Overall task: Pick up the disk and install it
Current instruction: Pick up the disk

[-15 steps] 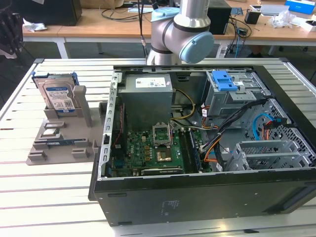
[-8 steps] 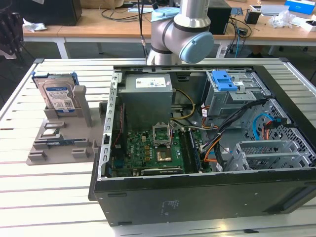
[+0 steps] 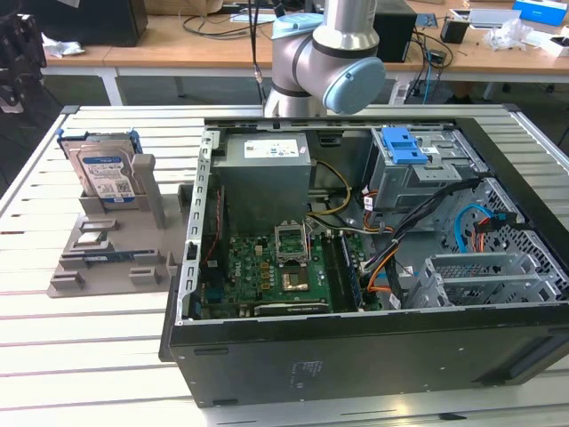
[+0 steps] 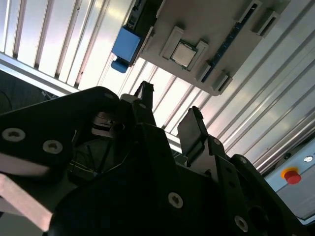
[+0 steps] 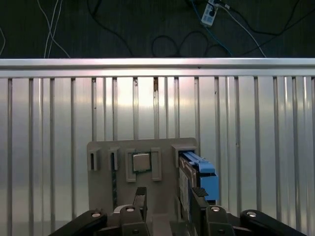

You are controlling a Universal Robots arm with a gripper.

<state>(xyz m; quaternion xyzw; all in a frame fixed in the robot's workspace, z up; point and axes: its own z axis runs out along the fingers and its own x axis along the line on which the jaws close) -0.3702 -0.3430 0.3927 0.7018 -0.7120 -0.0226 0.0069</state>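
The disk (image 3: 105,173) stands on edge in a slot of the grey holder (image 3: 107,267), at the exterior view's left, beside the open computer case (image 3: 356,365) on the slatted counter (image 3: 89,356). In the first wrist view the gripper (image 5: 169,209) points toward the holder, its fingers (image 5: 140,196) spread apart with nothing between them. A small square chip (image 5: 141,162) sits in a recess of the holder near the disk.

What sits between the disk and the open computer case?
In the exterior view, the grey holder's upright post and a narrow strip of slatted table separate the disk from the computer case.
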